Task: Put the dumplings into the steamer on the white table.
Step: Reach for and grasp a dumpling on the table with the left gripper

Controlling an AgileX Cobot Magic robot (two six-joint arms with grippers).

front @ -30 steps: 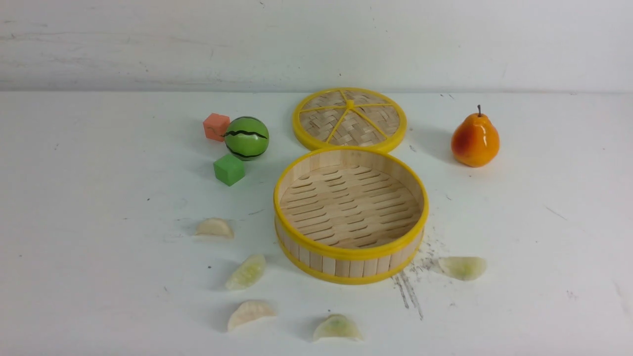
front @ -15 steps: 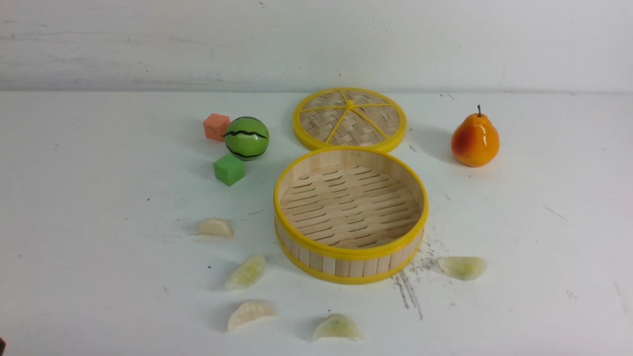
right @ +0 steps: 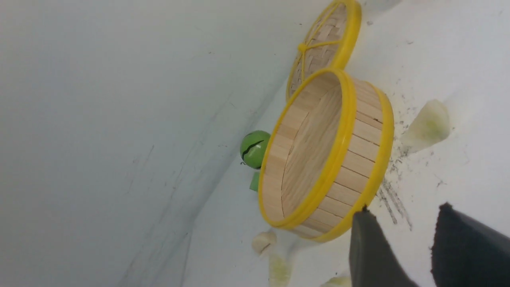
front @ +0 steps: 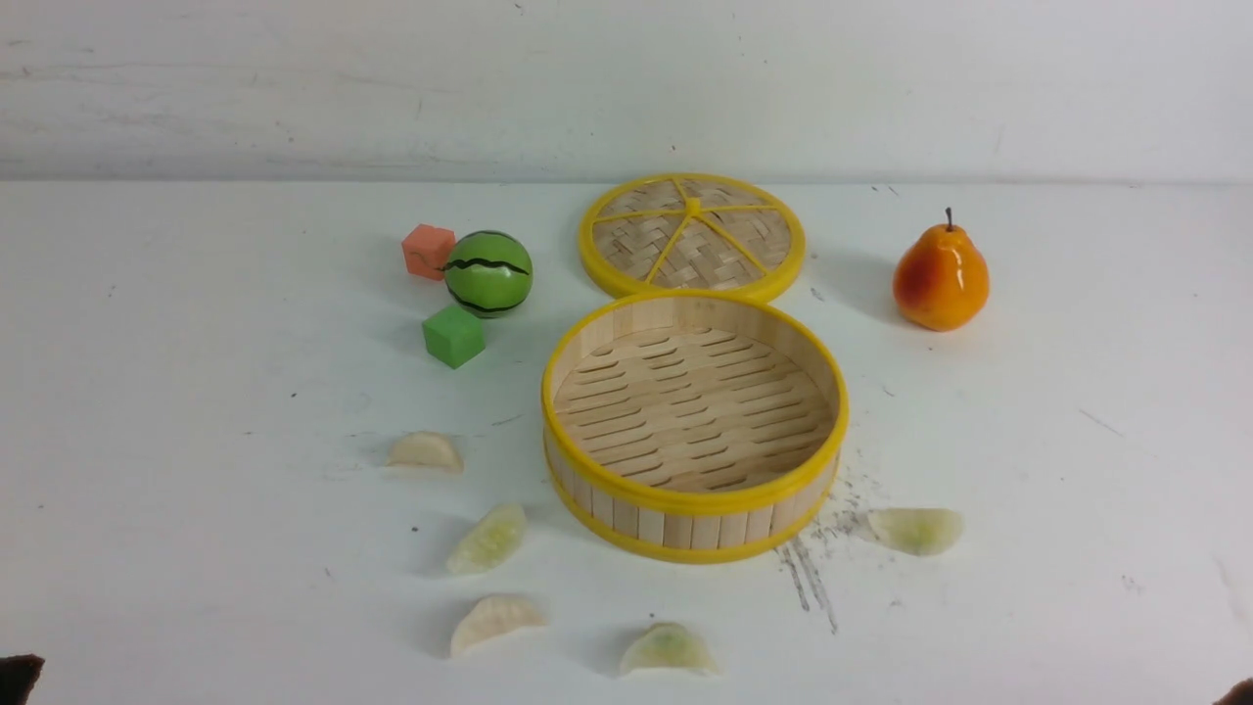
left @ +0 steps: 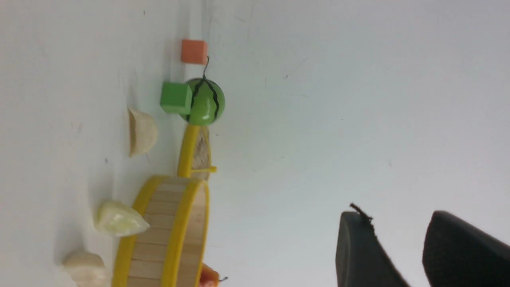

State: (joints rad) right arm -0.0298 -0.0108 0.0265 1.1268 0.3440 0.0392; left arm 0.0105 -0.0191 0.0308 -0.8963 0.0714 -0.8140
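Note:
The steamer stands empty mid-table on the white table. Several dumplings lie around its near side: three to its left, one in front, one to its right. My left gripper is open and empty, well back from the steamer; only its tip shows in the front view's lower left corner. My right gripper is open and empty, well away from the steamer and the right dumpling.
The flat woven lid lies behind the steamer. A watermelon ball, an orange cube and a green cube sit at back left. A pear stands at back right. Dark scratch marks run by the steamer's front right.
The left gripper's tip has risen into the front view's lower left corner, and the right gripper's tip now shows at the lower right corner. No object has moved.

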